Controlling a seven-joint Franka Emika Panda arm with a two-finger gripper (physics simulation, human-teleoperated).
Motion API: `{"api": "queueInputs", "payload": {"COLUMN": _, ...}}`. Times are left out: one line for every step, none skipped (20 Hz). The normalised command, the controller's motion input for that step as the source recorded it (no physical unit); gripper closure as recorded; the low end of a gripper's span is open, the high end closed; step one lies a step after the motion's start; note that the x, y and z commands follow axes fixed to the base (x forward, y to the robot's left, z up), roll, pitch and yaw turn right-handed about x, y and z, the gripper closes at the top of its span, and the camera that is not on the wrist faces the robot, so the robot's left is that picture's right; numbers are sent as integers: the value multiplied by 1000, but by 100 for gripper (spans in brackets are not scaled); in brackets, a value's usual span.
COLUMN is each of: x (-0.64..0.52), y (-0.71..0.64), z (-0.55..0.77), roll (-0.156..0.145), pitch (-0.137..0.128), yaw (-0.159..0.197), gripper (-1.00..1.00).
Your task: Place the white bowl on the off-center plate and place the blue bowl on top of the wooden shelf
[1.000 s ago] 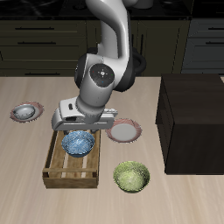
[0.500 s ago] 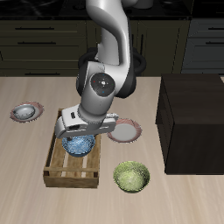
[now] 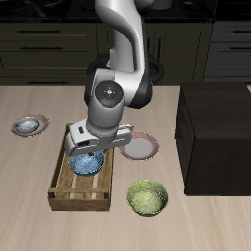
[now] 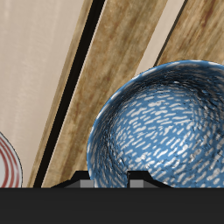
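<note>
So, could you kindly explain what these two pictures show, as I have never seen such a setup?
This is a simulated robot arm at a table. One picture looks from the front and above; the other comes from a camera at the gripper. The gripper hangs low over a blue bowl lying in a slatted crate; whether it grips yet, I cannot tell. Also on the table: a white bowl on a plate, a second plate, a yellow-green bowl and a dark wooden shelf.

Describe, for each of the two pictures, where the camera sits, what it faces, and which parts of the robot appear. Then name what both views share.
Exterior view: high before the table, facing the arm and its gripper lowered over the slatted crate.
Wrist view: on the gripper, looking straight down into the blue bowl; only dark fingertips show.
Shared: blue bowl, crate slats.
</note>
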Motion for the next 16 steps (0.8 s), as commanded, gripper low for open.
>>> {"api": "queueInputs", "payload": {"x": -141, "y": 66, "z": 70, "roll": 29, "pitch": -13, "yaw": -19, "gripper": 100}}
{"api": "queueInputs", "payload": {"x": -101, "y": 29, "z": 246, "roll": 65, "pitch": -54, "yaw": -41, "gripper": 100}}
{"api": "queueInputs", "payload": {"x": -65, "y": -23, "z": 105, "roll": 4, "pitch": -10, "yaw": -32, "gripper": 100}}
{"api": "queueInputs", "payload": {"x": -55, "y": -45, "z": 121, "roll": 18, "pitch": -8, "yaw": -31, "gripper": 100}}
{"api": "queueInputs", "payload": {"x": -102, "y": -16, "z": 58, "roll": 20, "pitch": -15, "yaw": -9, "gripper": 100}}
{"api": "queueInputs", "payload": {"x": -60, "y": -44, "z": 104, "roll": -15, "pitch": -17, "yaw": -19, "gripper": 100}}
{"api": "queueInputs", "payload": {"x": -59, "y": 0, "z": 57, "roll": 31, "pitch": -20, "yaw": -1, "gripper": 100}}
{"api": "queueInputs", "payload": {"x": 32, "y": -197, "z": 72, "roll": -30, "pitch": -11, "yaw": -12, "gripper": 100}}
{"api": "queueInputs", "payload": {"x": -3, "y": -105, "z": 16, "roll": -8, "pitch": 3, "yaw": 8, "gripper": 100}}
{"api": "queueInputs", "payload": {"x": -35, "y": -134, "z": 66, "roll": -36, "pitch": -6, "yaw": -4, "gripper": 100}}
{"api": "queueInputs", "payload": {"x": -22, "y": -82, "z": 118, "roll": -14, "pitch": -22, "yaw": 0, "gripper": 100}}
{"api": "queueInputs", "payload": {"x": -125, "y": -42, "z": 443, "roll": -53, "pitch": -84, "yaw": 5, "gripper": 100}}
{"api": "queueInputs", "payload": {"x": -205, "y": 9, "z": 364, "roll": 40, "pitch": -58, "yaw": -20, "gripper": 100}}
{"api": "queueInputs", "payload": {"x": -136, "y": -1, "z": 419, "roll": -16, "pitch": -94, "yaw": 30, "gripper": 100}}
{"api": "queueInputs", "payload": {"x": -105, "y": -92, "z": 439, "roll": -59, "pitch": -31, "yaw": -88, "gripper": 100}}
{"api": "queueInputs", "payload": {"x": -128, "y": 90, "z": 488, "roll": 21, "pitch": -79, "yaw": -10, "gripper": 100}}
